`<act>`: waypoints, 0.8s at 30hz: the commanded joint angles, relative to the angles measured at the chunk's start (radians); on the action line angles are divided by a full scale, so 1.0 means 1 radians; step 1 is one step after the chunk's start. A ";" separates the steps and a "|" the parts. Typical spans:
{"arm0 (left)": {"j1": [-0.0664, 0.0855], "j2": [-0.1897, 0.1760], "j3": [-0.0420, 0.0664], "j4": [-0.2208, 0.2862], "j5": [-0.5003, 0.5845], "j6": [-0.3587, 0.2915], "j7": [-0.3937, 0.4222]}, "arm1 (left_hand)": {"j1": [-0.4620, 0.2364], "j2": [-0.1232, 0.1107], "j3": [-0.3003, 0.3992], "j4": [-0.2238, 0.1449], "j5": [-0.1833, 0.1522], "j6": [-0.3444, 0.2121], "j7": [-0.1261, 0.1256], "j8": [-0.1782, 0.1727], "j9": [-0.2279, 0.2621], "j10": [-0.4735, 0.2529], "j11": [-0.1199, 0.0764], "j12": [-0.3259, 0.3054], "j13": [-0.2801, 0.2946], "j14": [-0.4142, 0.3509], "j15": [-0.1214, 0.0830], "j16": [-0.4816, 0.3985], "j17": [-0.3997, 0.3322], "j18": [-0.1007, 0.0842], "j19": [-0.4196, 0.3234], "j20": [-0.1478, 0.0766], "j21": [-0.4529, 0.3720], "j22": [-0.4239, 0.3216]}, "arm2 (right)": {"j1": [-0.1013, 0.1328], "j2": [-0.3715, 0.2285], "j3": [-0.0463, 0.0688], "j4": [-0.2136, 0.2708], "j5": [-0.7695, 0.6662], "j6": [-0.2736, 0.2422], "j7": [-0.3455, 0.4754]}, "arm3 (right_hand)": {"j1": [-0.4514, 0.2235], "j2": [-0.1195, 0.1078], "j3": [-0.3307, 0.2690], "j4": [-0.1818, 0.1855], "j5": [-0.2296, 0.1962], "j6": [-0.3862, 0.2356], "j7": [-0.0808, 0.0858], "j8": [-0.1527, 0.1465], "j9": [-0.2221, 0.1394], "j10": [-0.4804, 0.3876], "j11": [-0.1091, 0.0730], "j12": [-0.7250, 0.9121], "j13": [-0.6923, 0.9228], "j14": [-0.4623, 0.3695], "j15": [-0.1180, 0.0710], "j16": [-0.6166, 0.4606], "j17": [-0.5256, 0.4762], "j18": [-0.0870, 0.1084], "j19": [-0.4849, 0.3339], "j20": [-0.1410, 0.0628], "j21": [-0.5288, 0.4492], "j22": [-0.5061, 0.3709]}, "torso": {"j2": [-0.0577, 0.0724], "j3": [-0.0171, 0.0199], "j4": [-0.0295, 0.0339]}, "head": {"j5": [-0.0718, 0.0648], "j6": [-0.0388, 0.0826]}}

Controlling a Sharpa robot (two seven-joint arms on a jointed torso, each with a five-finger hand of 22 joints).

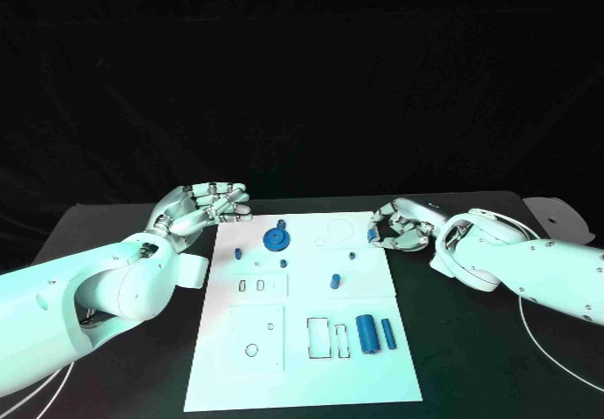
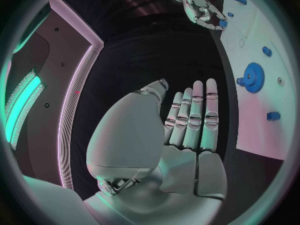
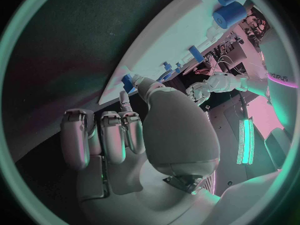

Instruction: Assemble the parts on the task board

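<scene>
Lying flat, white task board (image 1: 302,367), blue parts (image 1: 369,333)

Task board (image 1: 302,367) mid-table, gear (image 1: 275,239) at its far end, two cylinders (image 1: 375,333) near-right, hands flanking the far corners

White task board (image 1: 378,367), blue parts (image 1: 367,333), black table (image 1: 478,349).

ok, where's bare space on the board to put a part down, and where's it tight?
Free: the near strip of the board, below the square plate and the two cylinders. Also the right edge beside the small peg. Crowded: the far end, with the gear and pegs between the left hand and right hand.
</scene>
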 commanded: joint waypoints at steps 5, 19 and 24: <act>0.001 0.002 0.001 0.001 -0.005 0.014 0.004 | 0.003 -0.009 0.009 0.000 -0.003 0.003 0.016 -0.004 0.000 0.008 -0.002 -0.006 0.001 0.002 0.002 -0.006 0.002 0.014 0.006 0.003 -0.007 -0.001 | -0.001 0.006 0.000 -0.002 -0.028 0.004 -0.022 | 0.001 0.017 0.025 -0.007 0.000 0.027 -0.004 0.000 0.003 0.082 -0.002 0.007 0.234 0.095 -0.003 0.001 0.218 0.001 0.033 0.003 0.008 0.154 | 0.000 0.0007 -0.0011 | 0.005 -0.001; 0.001 0.001 0.001 0.001 -0.005 0.012 0.002 | 0.003 -0.008 0.010 0.000 -0.003 0.003 0.017 -0.004 0.000 0.008 -0.001 -0.007 0.000 0.002 0.002 -0.007 0.003 0.014 0.006 0.003 -0.007 -0.002 | -0.001 0.012 0.000 -0.004 -0.035 0.008 -0.039 | -0.008 0.012 0.030 -0.009 -0.011 0.032 -0.005 -0.004 0.002 0.083 -0.004 0.008 0.235 0.095 -0.005 0.001 0.219 -0.001 0.037 0.001 0.013 0.161 | 0.000 0.0005 -0.0008 | 0.001 -0.005; 0.001 0.001 0.001 0.000 -0.005 0.011 0.001 | 0.004 -0.008 0.011 0.000 -0.003 0.002 0.017 -0.005 0.000 0.007 -0.001 -0.009 0.000 0.002 0.003 -0.007 0.003 0.014 0.006 0.003 -0.007 -0.002 | -0.001 0.013 0.000 -0.003 -0.035 0.006 -0.040 | -0.017 0.004 0.029 -0.009 -0.015 0.027 -0.003 -0.012 0.000 0.080 -0.003 0.005 0.232 0.095 -0.004 0.001 0.218 0.000 0.036 0.000 0.012 0.160 | 0.000 0.0005 -0.0007 | 0.002 -0.005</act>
